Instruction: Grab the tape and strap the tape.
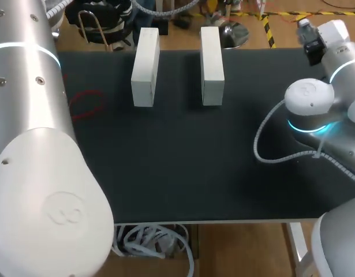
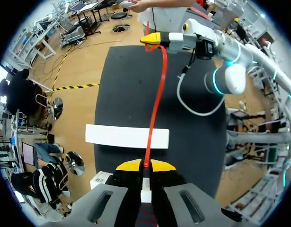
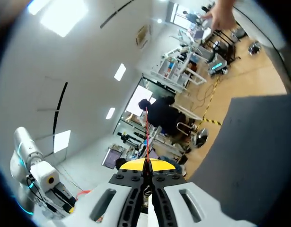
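The red tape (image 2: 154,104) runs in a loose curve between the left claw (image 2: 145,164), pinched shut on one end, and the right claw (image 2: 152,39), clamped on the other, crossing above a white block (image 2: 112,135) on the worktop (image 2: 121,80).

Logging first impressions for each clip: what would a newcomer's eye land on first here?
The red tape stands out, hanging in a loose curve over the black table, one end pinched in the left claw and the other in the right claw. Next come the left white block and the right white block, parallel and apart at the table's far side.
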Action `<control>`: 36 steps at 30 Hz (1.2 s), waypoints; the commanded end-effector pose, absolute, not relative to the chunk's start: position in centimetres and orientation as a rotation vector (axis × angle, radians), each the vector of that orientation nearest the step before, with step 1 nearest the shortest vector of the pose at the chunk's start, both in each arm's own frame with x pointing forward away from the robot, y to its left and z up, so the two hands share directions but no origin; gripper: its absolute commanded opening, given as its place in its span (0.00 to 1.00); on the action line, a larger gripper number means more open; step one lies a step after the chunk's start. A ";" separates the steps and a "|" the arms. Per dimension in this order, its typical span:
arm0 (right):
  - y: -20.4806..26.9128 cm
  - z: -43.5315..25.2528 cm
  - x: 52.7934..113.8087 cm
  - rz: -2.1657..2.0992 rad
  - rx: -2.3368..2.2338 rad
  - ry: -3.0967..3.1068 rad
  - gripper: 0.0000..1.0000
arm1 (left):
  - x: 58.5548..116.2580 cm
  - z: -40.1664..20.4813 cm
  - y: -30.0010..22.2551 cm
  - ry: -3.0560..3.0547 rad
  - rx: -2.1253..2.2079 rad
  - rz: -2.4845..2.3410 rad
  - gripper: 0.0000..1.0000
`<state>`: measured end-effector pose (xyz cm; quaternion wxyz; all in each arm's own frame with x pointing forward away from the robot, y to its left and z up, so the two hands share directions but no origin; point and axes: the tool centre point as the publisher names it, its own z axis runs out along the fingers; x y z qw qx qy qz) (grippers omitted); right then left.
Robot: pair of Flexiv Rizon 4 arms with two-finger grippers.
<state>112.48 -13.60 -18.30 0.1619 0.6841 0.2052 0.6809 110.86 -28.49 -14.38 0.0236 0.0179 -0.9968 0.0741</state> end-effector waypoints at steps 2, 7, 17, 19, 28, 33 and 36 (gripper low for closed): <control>-14.1 -16.2 112.6 1.513 1.905 0.778 0.00 | 111.0 -14.2 -28.7 -3.081 0.056 0.215 0.00; -14.1 -15.5 112.7 1.368 1.812 0.971 0.00 | 111.0 -14.2 -28.7 -3.081 0.056 0.215 0.00; -14.3 -13.7 113.9 1.167 1.458 1.375 0.00 | 111.0 -14.2 -28.7 -3.081 0.056 0.215 0.00; -14.1 -13.3 114.2 1.082 1.307 1.509 0.00 | 111.0 -14.2 -28.7 -3.081 0.056 0.215 0.00; -12.8 -13.1 114.7 0.867 0.938 1.840 0.00 | 111.0 -14.2 -28.7 -3.081 0.056 0.215 0.00; -11.4 -13.1 114.6 0.759 0.720 2.011 0.00 | 111.0 -14.2 -28.7 -3.081 0.056 0.215 0.00; -10.7 -12.9 114.3 0.694 0.638 2.063 0.00 | 111.0 -14.2 -28.7 -3.081 0.056 0.215 0.00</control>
